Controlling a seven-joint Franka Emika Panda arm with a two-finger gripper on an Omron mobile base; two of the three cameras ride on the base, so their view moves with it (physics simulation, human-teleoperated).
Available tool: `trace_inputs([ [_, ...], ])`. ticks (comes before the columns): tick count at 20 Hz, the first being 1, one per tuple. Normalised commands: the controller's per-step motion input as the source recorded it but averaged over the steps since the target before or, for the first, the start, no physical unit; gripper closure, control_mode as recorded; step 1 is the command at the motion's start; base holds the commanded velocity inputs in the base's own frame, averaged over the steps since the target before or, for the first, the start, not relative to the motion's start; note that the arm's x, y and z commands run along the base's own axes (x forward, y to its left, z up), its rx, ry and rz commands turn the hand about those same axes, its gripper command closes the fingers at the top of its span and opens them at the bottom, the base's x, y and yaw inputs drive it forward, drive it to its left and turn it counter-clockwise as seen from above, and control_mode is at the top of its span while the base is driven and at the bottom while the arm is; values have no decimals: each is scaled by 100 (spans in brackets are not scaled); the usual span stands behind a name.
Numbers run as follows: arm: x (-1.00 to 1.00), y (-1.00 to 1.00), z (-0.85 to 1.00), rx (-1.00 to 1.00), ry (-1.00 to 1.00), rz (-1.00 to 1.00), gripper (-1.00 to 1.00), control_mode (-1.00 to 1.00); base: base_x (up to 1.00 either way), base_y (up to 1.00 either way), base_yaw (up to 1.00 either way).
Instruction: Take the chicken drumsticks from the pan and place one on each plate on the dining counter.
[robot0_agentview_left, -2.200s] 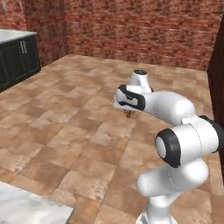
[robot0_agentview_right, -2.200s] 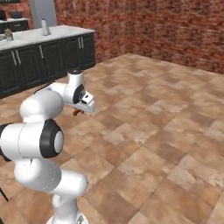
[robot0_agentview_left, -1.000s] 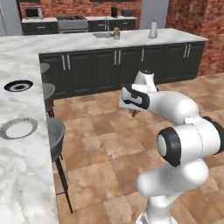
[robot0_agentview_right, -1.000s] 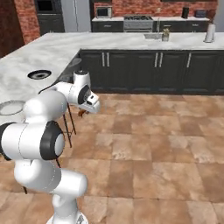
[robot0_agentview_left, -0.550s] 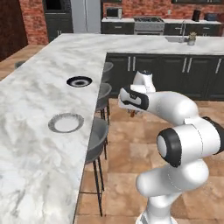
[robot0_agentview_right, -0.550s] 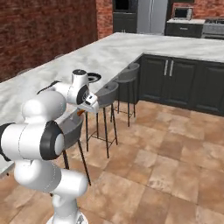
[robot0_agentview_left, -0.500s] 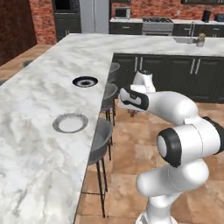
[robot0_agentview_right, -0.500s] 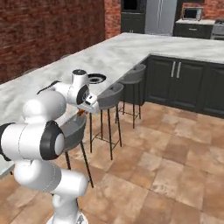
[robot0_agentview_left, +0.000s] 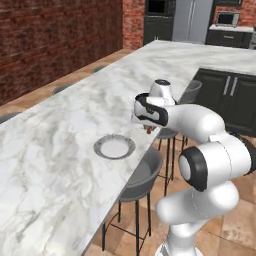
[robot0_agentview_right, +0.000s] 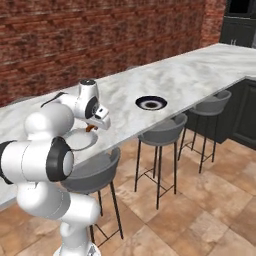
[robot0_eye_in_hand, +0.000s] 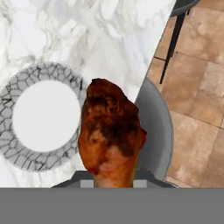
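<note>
My gripper (robot0_agentview_left: 148, 129) is shut on a chicken drumstick (robot0_eye_in_hand: 111, 131), orange-brown with its thick end pointing away from the hand. It hangs over the front edge of the dining counter (robot0_agentview_left: 75, 115), just right of the light grey plate (robot0_agentview_left: 114, 146). In the hand view that plate (robot0_eye_in_hand: 41, 116) lies left of the drumstick, with nothing on it. The right base view shows the gripper (robot0_agentview_right: 92, 128) beside the grey plate (robot0_agentview_right: 80, 141), and the dark plate (robot0_agentview_right: 151, 103) further along the counter (robot0_agentview_right: 190, 75), also bare. The pan is out of view.
Round grey stools (robot0_agentview_left: 143, 175) (robot0_agentview_right: 165, 131) stand under the counter's front edge; one stool seat (robot0_eye_in_hand: 157, 131) lies directly below the hand. A brick wall (robot0_agentview_right: 100, 35) runs behind the counter. Black cabinets (robot0_agentview_left: 235, 95) stand at the far right, over a tiled floor (robot0_agentview_right: 200, 200).
The whole scene has swung as the base drove, from the black cabinets to the dining counter, now close in front. The gripper stays shut on the drumstick, arm pose unchanged.
</note>
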Motion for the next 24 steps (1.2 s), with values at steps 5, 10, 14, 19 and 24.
trace_inputs([
  [5,0,0,0,0,0,0,100,100,44,-5,13],
  [10,0,0,0,0,0,0,100,100,9,2,0],
  [14,0,0,0,0,0,0,100,100,0,0,0],
  [19,0,0,0,0,0,0,100,100,0,0,0],
  [24,27,20,-20,1,7,0,100,-100,0,0,0],
])
